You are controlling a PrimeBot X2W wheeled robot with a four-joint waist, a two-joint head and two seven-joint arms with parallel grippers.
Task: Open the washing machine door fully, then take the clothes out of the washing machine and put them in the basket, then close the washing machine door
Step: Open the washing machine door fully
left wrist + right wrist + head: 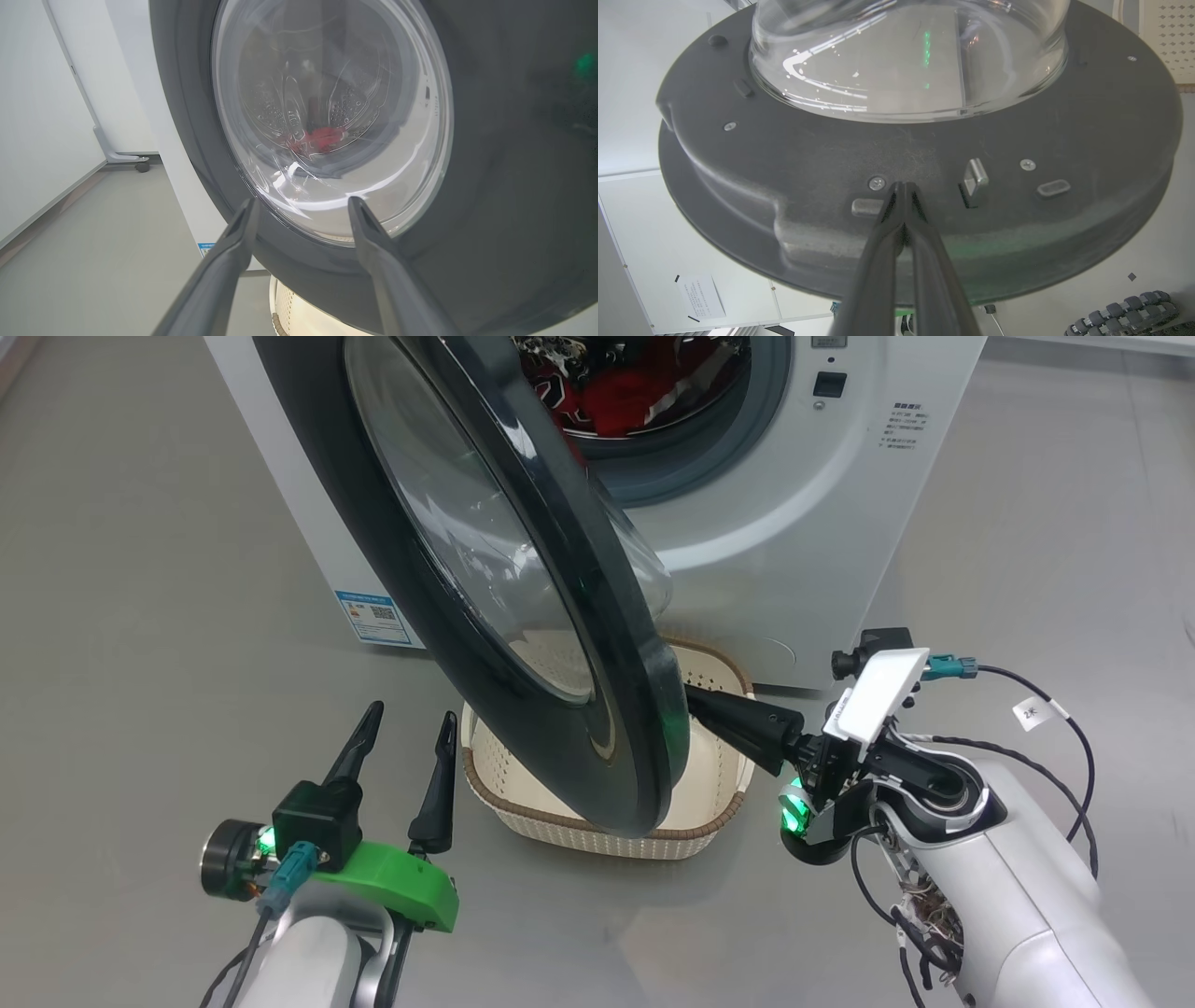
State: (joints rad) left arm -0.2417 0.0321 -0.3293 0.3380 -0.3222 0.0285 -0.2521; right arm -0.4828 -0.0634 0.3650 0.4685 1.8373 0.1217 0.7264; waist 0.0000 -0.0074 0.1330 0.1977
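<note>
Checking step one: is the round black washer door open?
Open: the glossy black round door stands swung out above the cream plastic basket.

Black door (485, 569) ajar, red clothes (625, 397) inside white washing machine (794, 523), cream basket (607, 831) beneath door.

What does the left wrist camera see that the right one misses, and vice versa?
Left wrist view: the red clothes seen through the glass, the open left fingers. Right wrist view: the inner face's metal latch, the shut right fingers. Both: the cream perforated plastic basket, the round glossy black washing machine door with its clear glass window.
</note>
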